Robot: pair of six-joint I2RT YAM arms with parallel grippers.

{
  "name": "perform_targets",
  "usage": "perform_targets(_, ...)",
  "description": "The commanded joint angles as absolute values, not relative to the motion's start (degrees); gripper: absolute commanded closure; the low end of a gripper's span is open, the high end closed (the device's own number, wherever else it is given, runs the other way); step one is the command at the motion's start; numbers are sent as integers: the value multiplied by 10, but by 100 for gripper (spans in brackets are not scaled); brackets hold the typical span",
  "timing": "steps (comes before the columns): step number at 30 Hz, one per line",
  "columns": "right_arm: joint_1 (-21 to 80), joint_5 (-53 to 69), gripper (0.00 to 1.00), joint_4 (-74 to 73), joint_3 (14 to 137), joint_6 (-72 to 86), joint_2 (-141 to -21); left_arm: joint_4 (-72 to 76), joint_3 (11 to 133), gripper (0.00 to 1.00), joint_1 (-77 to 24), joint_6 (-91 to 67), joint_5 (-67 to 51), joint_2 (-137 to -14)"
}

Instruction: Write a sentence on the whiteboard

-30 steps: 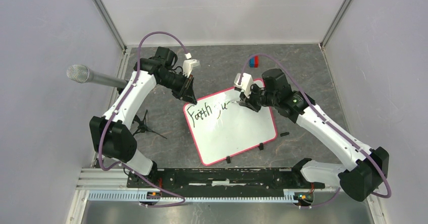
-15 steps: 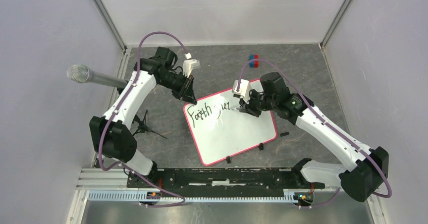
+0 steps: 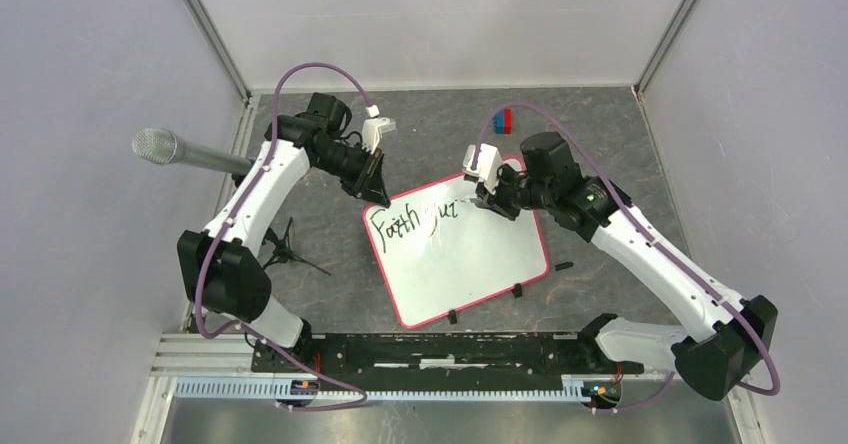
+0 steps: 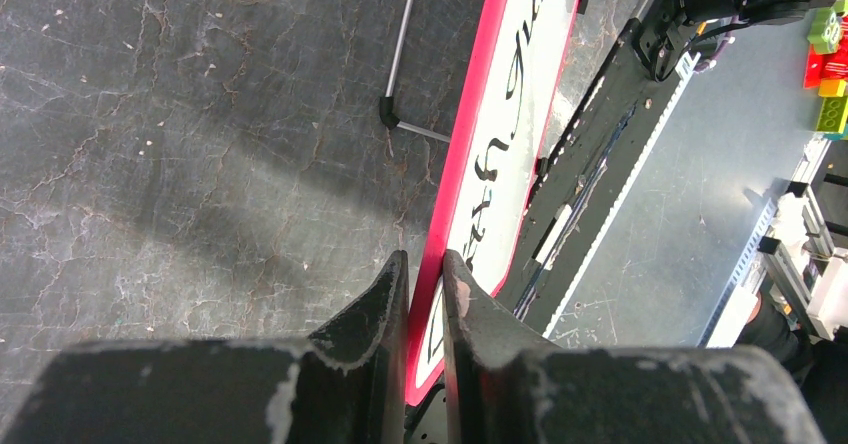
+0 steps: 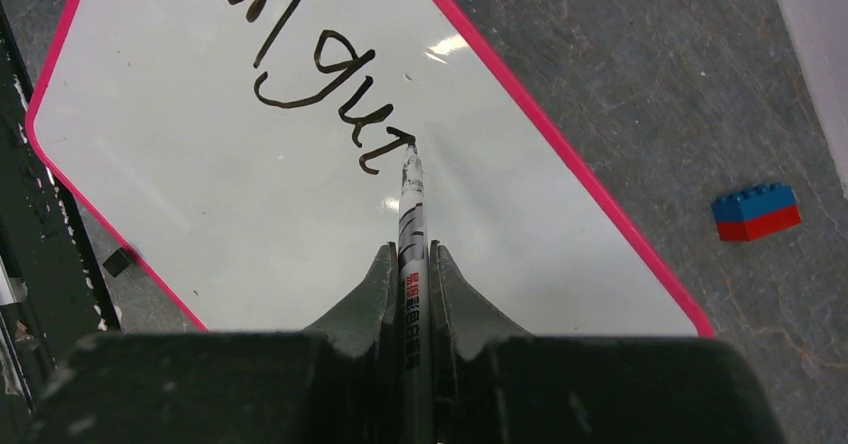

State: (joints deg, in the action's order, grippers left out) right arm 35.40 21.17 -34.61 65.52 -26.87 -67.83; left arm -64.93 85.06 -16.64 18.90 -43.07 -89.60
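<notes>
Whiteboard [image 3: 470, 264], a glossy white rectangle with rounded corners and a thin red-pink rim, stands skewed, propped up at a slant over the dark mottled table at the centre of the top view. Its small black clips are on the edge toward six o'clock. The sentence [image 3: 412, 219], black handwritten marker lettering, runs along the board's far side: "Faith" and the start of a second word. The left gripper [image 3: 376, 188] sits at the board's eleven o'clock corner, and the right gripper [image 3: 488, 200] is over its one o'clock part. A grey mesh-headed microphone [image 3: 185, 151] lies at nine o'clock, and a small blue-and-red toy brick [image 3: 503, 121] at twelve.

From the left wrist, the left gripper [image 4: 425, 264] has its fingers drawn almost together, pinching the pink rim of the whiteboard [image 4: 505, 84].

From the right wrist, the right gripper [image 5: 412, 256] is clamped on a slim white-barrelled marker [image 5: 411, 204]. The tip touches the whiteboard [image 5: 220, 234] at the end of the newest stroke of the sentence [image 5: 315, 84]. The brick [image 5: 757, 211] lies off the board at three o'clock.

The writing looks less than half done. The line climbs toward the rim at one o'clock, so the word may run out of room there. Heavy tip pressure could make the slim barrel slide between the fingers and break a stroke. If the corner pinch loosens, the board could swivel and smear or skew the letters.
</notes>
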Motion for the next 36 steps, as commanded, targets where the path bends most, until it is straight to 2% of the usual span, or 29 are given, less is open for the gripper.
perform_targets(1,353,221,100,-328,684,-262,-685,-657,846,98,-178,206,-437,-889)
perform_targets(20,353,195,100,-295,651,-252,-711,-657,848,98,-179,207,-438,-891)
perform_targets(36,351,201,100,-323,665,-248,-659,-657,845,98,-179,206,-437,-885)
